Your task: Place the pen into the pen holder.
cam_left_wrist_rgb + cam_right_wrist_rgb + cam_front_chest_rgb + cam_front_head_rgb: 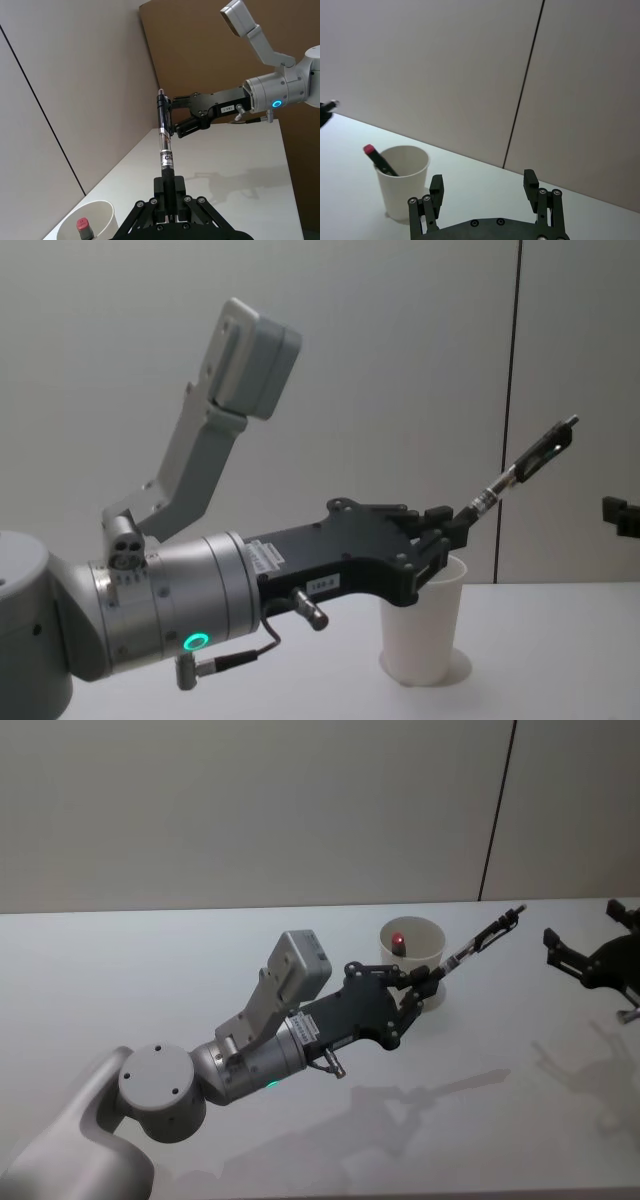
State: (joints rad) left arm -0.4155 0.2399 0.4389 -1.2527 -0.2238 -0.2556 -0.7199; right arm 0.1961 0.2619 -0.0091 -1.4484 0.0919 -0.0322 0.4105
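Bench [110, 960] and plain wall are seen in the head view. The pen holder [425, 955], a white cup, is stood upright on the bench, and a red-topped marker [398, 940] is leaned inside it. The left tool [432, 982] is held close by the cup's rim, and its fingers are closed on the lower end of the pen [482, 940]. The pen is tilted up and to the right, over the cup and not inside it. The right tool [579, 922] is seen at the right edge, spread wide with nothing in it, near the pen's top but apart from it.

In the left wrist view, the pen is gripped at its dark end and pointed toward the right tool's spread fingers. The cup is seen close beside the left tool.

In the right wrist view, both fingers are held wide apart, and the cup is stood farther off.

In the chest view, the left arm is stretched in from the left, and the pen is raised on a slant above the cup.
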